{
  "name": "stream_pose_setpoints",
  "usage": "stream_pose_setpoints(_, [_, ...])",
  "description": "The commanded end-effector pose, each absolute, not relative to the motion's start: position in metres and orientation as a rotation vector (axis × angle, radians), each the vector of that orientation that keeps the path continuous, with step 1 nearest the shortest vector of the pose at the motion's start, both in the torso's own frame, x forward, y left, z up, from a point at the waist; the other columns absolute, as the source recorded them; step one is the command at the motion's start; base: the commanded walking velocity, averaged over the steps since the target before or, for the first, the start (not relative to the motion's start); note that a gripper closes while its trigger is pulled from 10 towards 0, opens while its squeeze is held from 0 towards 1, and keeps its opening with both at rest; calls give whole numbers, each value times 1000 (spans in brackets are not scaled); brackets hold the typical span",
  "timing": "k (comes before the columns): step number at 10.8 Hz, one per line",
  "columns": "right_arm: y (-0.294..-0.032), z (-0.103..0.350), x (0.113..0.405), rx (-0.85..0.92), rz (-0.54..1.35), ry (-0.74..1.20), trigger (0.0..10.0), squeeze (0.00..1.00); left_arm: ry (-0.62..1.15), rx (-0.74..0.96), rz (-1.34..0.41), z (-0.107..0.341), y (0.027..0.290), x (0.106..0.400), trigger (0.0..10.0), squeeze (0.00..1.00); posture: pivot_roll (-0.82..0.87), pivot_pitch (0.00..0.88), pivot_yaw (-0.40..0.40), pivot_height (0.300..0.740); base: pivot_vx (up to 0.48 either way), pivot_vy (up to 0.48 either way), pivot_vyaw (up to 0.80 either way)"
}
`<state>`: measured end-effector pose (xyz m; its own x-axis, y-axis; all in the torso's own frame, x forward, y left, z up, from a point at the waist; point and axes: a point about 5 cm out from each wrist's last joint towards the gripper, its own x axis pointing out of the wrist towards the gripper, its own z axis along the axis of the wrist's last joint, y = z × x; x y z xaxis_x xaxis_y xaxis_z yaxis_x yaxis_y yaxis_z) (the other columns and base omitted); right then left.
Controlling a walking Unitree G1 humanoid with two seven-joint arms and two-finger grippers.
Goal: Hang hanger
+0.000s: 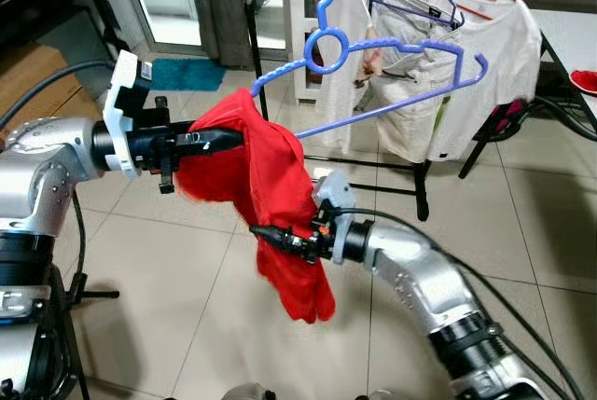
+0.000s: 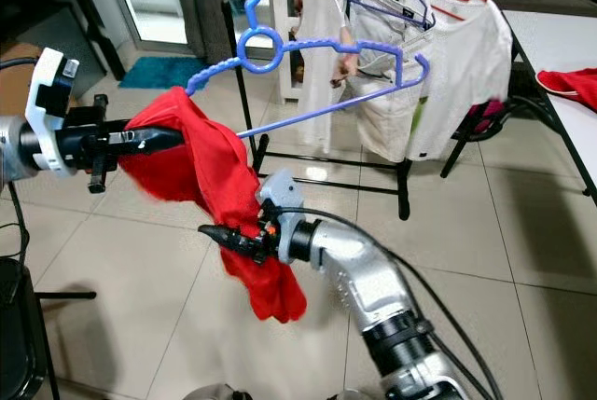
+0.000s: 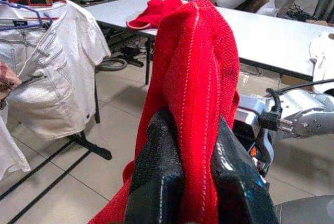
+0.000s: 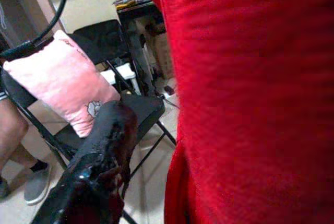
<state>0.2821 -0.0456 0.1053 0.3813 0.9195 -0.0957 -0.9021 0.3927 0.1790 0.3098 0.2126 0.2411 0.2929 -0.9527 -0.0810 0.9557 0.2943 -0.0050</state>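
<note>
— Where's the hanger (image 1: 373, 69) right now?

— Up in the air in front of the robot, tilted. It's the blue plastic one; 1 end is buried in the red garment (image 1: 270, 195), the other end points toward the clothes rack (image 1: 410, 162), where white shirts (image 1: 485, 55) hang.

— Who's holding the cloth?

— The left arm. The left gripper (image 3: 190, 145) is up at the top of the garment with its 2 black fingers clamped on a fold of the red knit; the wrist camera shows the fabric pinched between them. The right gripper (image 1: 266, 235) is lower, pressed into the side of the cloth.

— Is the right 1 closed on it?

— No. 1 black finger (image 4: 99, 156) shows just beside the red fabric; the other is hidden.

— Anything else around?

— A white table (image 3: 271, 31) with another red cloth (image 3: 156, 12) on it, and a pink cushion (image 4: 57, 80) on a black folding chair (image 4: 135, 109), a person's leg (image 4: 13, 130) beside it.
</note>
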Motion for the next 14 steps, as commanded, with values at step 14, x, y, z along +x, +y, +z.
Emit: stream_pose_setpoints(14, [-135, 103, 310, 99, 847, 172, 0, 0, 42, 67, -1221, 245, 226, 303, 0, 0, 7, 48, 78, 740, 0, 0, 0])
